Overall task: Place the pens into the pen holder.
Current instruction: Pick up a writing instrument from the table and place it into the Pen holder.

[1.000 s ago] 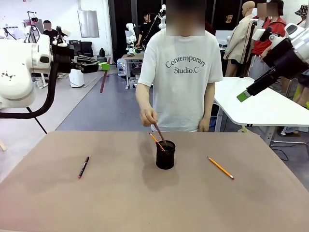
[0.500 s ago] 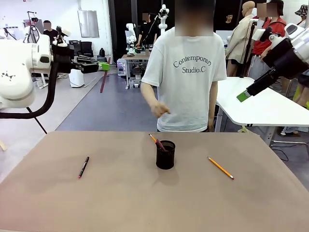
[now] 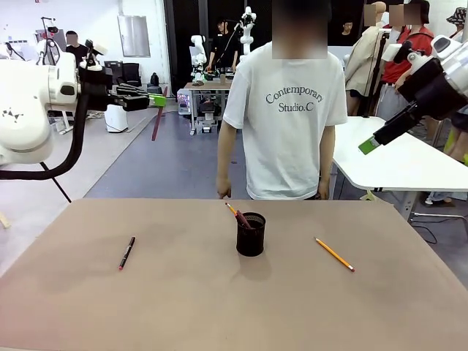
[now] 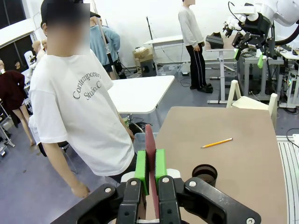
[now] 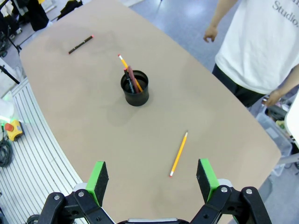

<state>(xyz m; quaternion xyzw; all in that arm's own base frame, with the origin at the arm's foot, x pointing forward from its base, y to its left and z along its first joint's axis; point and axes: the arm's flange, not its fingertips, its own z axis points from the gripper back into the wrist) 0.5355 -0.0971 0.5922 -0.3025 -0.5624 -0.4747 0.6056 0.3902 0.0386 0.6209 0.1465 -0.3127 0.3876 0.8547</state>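
Left arm point(image 3: 33, 102): comes in from the left edge, held high, wrist level, fingers pointing toward the middle of the scene

Left gripper point(image 4: 150, 161): jaws closed, green pads point(image 4: 140, 164) pressed on either side of a dark red pen point(image 4: 150, 140); the pen sticks out past the fingertips

Right arm point(image 3: 439, 84): comes in from the upper right, also high, wrist tilted down and toward the robot's left

Right gripper point(image 5: 153, 175): jaws spread wide, the two pads well apart, nothing between them, fingers aimed downward
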